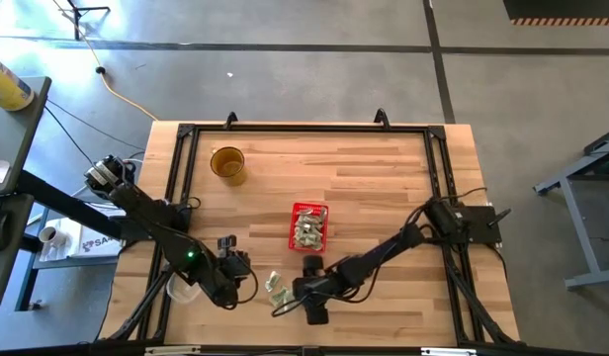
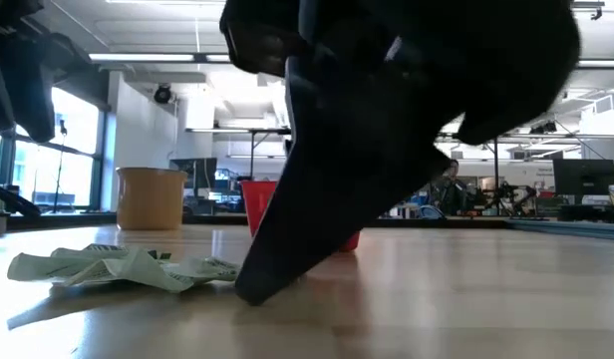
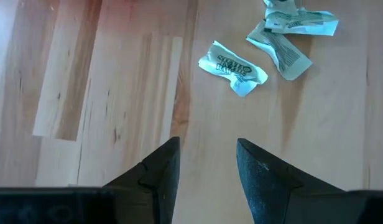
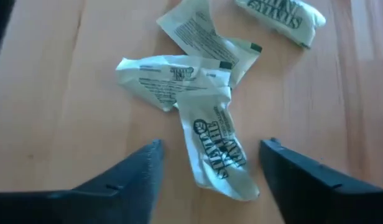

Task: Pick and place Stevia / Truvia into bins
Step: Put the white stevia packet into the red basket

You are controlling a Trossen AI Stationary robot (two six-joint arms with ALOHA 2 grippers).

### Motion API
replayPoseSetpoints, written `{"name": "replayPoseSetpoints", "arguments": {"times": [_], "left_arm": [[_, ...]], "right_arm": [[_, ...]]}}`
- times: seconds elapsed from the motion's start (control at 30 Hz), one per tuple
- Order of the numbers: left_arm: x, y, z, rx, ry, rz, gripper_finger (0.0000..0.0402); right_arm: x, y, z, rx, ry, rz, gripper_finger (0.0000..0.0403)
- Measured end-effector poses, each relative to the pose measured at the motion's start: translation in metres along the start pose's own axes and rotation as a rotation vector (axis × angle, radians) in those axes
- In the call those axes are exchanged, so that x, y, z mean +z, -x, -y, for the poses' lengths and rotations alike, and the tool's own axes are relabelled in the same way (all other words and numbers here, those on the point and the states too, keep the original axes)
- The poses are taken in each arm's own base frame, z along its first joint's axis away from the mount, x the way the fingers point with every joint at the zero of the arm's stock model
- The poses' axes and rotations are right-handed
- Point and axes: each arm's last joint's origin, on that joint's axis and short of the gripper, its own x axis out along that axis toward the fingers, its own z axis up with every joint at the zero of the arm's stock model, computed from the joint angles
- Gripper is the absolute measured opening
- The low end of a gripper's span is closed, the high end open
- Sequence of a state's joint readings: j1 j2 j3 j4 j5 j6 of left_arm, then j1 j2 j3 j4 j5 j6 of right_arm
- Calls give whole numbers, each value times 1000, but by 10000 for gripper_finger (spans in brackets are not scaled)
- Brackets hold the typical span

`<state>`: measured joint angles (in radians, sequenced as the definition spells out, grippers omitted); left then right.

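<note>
The wooden table point(image 1: 384, 178) carries the red basket point(image 1: 308, 226) near its middle, already with several sachets inside, and an amber cup point(image 1: 227, 163) far from it toward the back left. A few loose sachets point(image 1: 277, 291) lie near the front edge, between the two grippers and in front of the basket.

The right arm reaches in from the right side, stretched low across the table, and the right gripper point(image 1: 315, 305) is just beside the loose sachets. The right wrist view shows the relation that matters: one white sachet point(image 4: 217, 152) lies between the two fingers, its long axis along the reach of the fingers, its far end on top of another crumpled sachet. The jaws stand open on both sides of it and do not touch it yet, so I judge that a straight closing can catch this one.

The left gripper point(image 1: 233, 267) waits on the other side of the pile, with jaws partly open and empty, and a single sachet point(image 3: 232, 64) ahead of it
</note>
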<state>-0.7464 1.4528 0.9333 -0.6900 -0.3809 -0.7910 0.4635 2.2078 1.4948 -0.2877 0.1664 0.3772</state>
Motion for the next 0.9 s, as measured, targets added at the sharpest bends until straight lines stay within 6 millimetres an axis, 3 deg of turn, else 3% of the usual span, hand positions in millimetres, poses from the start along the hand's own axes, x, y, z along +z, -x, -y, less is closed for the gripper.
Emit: {"name": "replayPoseSetpoints", "arguments": {"times": [0.27, 0.3, 0.37, 0.47, 0.57, 0.7, 0.9], "left_arm": [[9, -3, -1, -26, 48, 42, 193], [12, -4, -3, -25, 62, 47, 193], [18, -8, -8, -26, 99, 55, 193], [30, -13, -18, -34, 161, 60, 193], [41, -18, -30, -38, 220, 71, 193], [52, -23, -42, -38, 282, 88, 193], [60, -31, -49, -93, 352, 65, 193]], "right_arm": [[0, 19, 22, -54, -104, -202, 29], [2, 24, 24, -61, -121, -230, 16], [9, 41, 30, -109, -130, -245, 20], [36, 81, 36, -170, -130, -113, 31], [48, 114, 55, -237, -120, -71, 12], [49, 118, 97, -250, -136, -180, 18], [59, 105, 140, -223, -133, -158, 118]]}}
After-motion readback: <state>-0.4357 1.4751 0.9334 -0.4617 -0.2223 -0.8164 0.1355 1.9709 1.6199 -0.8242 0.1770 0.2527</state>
